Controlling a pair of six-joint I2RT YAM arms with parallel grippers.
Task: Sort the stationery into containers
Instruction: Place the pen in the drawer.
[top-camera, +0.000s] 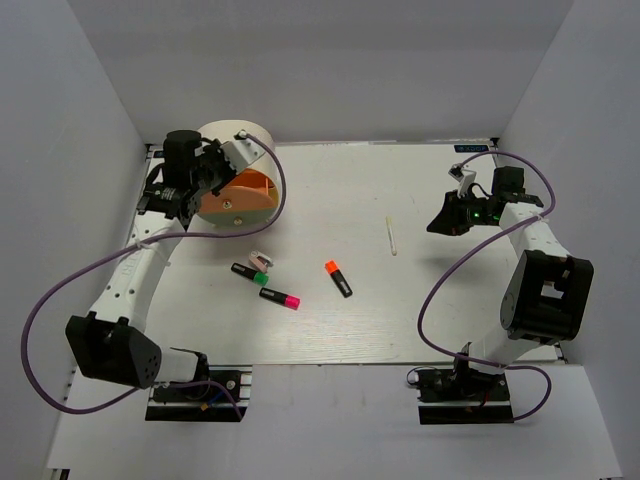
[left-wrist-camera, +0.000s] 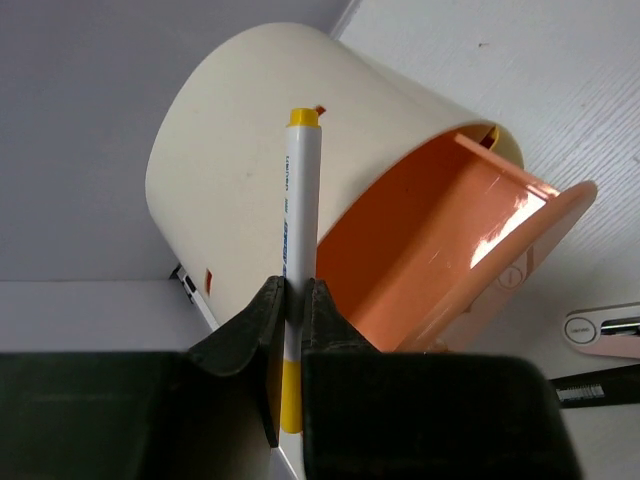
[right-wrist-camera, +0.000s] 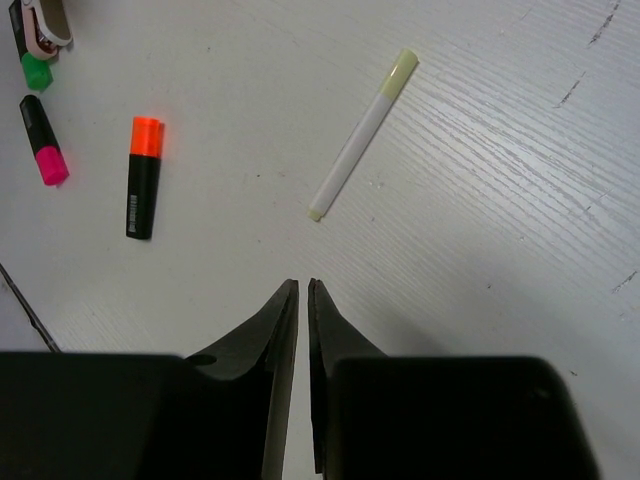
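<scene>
My left gripper (left-wrist-camera: 293, 290) is shut on a thin white stick with yellow tips (left-wrist-camera: 298, 200) and holds it upright in front of the cream cylindrical unit (left-wrist-camera: 240, 150). The unit's orange drawer (left-wrist-camera: 420, 260) is swung open beside the stick. In the top view that gripper (top-camera: 208, 172) is at the unit (top-camera: 235, 135) and the open drawer (top-camera: 240, 200). My right gripper (right-wrist-camera: 303, 285) is shut and empty above the table at the right (top-camera: 440, 222). A second white stick (right-wrist-camera: 362, 135) lies ahead of it (top-camera: 391, 236).
The orange-capped highlighter (top-camera: 338, 278), the pink-capped one (top-camera: 280, 298), the green-capped one (top-camera: 250, 272) and the pink-and-white piece (top-camera: 261, 259) lie mid-table. They also show in the right wrist view: orange (right-wrist-camera: 144, 176), pink (right-wrist-camera: 40, 140), green (right-wrist-camera: 38, 70), piece (right-wrist-camera: 45, 22). White walls enclose the table.
</scene>
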